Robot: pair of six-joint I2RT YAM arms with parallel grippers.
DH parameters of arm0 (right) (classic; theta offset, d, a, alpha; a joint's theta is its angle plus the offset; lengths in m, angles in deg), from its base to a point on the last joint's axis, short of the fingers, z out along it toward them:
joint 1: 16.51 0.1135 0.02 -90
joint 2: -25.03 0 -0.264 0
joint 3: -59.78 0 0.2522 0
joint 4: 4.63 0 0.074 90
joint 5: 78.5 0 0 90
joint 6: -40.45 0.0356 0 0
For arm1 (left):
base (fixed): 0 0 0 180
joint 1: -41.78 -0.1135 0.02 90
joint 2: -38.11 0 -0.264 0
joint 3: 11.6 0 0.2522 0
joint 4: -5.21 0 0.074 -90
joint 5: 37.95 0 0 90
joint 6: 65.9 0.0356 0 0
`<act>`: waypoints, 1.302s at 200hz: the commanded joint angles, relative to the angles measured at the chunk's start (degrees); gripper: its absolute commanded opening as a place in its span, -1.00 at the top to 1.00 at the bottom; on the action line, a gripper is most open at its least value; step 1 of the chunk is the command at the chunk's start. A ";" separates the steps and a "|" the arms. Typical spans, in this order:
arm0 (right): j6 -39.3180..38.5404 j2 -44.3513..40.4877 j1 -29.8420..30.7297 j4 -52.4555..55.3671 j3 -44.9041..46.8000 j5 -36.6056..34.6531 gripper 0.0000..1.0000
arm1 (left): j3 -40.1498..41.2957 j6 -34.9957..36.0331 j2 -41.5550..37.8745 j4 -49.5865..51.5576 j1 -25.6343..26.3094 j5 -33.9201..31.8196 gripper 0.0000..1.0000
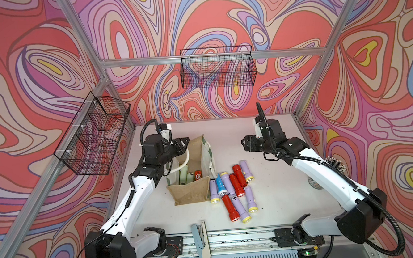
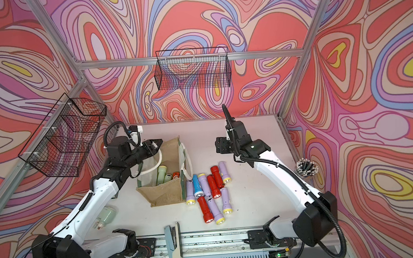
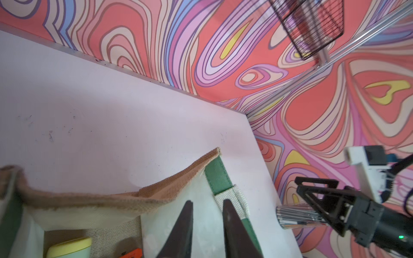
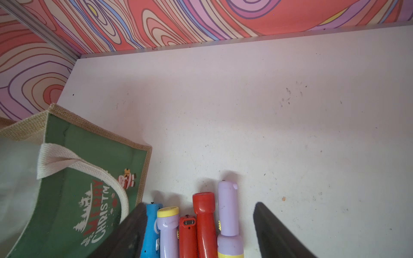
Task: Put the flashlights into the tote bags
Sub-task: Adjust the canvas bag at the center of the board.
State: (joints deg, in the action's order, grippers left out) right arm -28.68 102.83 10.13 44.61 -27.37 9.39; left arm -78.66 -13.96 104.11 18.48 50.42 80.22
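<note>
Flashlights [image 1: 236, 185]: pile lies on the surface [image 1: 277, 184] just beside the tote bag [image 1: 189, 192], three already inside it. I see left jaws slightly apart, empty, above the bag; right jaws wide open, empty.

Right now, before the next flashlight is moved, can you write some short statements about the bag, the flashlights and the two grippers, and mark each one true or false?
1. The tote bag stands open with pale green flashlights inside. True.
2. Every flashlight is in the bag. False: loose flashlights lie on the table beside it.
3. The right gripper holds a red flashlight. False: its jaws stand wide open and empty above the pile.
4. The left gripper is above the bag and holds nothing. True.
</note>
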 commanded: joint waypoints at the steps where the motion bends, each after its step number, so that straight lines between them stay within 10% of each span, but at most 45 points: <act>1: 0.57 0.80 -0.35 -1.39 0.45 2.78 -0.56 | -2.26 -6.89 -2.56 -1.98 -4.46 9.27 0.37; 98: 1.55 2.36 -0.35 -1.87 1.21 5.46 -0.54 | -7.44 -13.62 0.86 7.19 -17.64 31.77 0.06; 150: 5.10 2.84 0.23 -13.80 -2.11 33.61 -0.33 | -4.13 -18.30 2.07 1.60 -19.35 35.52 0.07; 260: 11.65 26.54 20.94 -24.03 -18.17 42.85 0.13 | -3.04 -19.33 2.27 -0.07 -19.93 38.30 0.07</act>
State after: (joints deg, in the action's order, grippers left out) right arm -18.30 125.37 28.51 23.81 -42.25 50.78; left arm -81.94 -33.20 106.12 19.66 30.84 116.91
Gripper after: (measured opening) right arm 0.446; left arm 0.465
